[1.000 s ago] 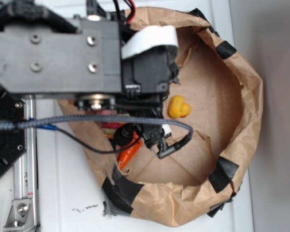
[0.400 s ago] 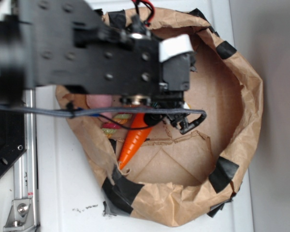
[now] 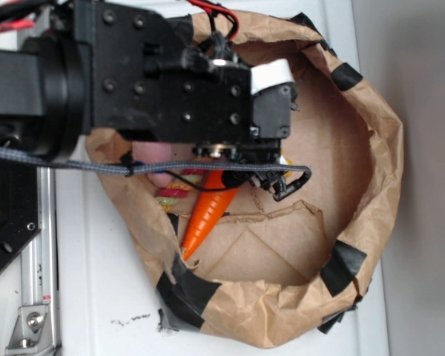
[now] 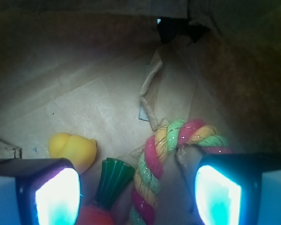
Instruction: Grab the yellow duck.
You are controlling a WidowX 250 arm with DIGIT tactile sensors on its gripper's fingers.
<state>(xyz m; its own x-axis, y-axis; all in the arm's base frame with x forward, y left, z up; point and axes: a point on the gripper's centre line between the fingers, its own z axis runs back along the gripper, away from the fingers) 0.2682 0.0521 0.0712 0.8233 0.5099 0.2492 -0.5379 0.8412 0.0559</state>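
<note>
In the wrist view the yellow duck (image 4: pixel 74 150) lies on the brown paper floor, just beyond my left fingertip and outside the gap. My gripper (image 4: pixel 138 197) is open, its two lit pads (image 4: pixel 58 197) wide apart. Between them lie the carrot's green top (image 4: pixel 113 180) and a piece of coloured rope (image 4: pixel 161 159), neither of them gripped. In the exterior view the black arm (image 3: pixel 170 89) hangs over the paper bag (image 3: pixel 378 170) and hides the duck and the fingers.
The orange carrot (image 3: pixel 206 215) points toward the bag's near-left wall. The rope toy (image 3: pixel 170 196) and a pink object (image 3: pixel 157 157) lie by the left wall. Crumpled bag walls with black tape (image 3: pixel 345 265) ring the floor; a torn paper flap (image 4: pixel 150 89) stands ahead.
The arm has swung right and deeper over the bag, covering the duck that showed a second ago. The carrot has come into view. Little has moved in the last half second.
</note>
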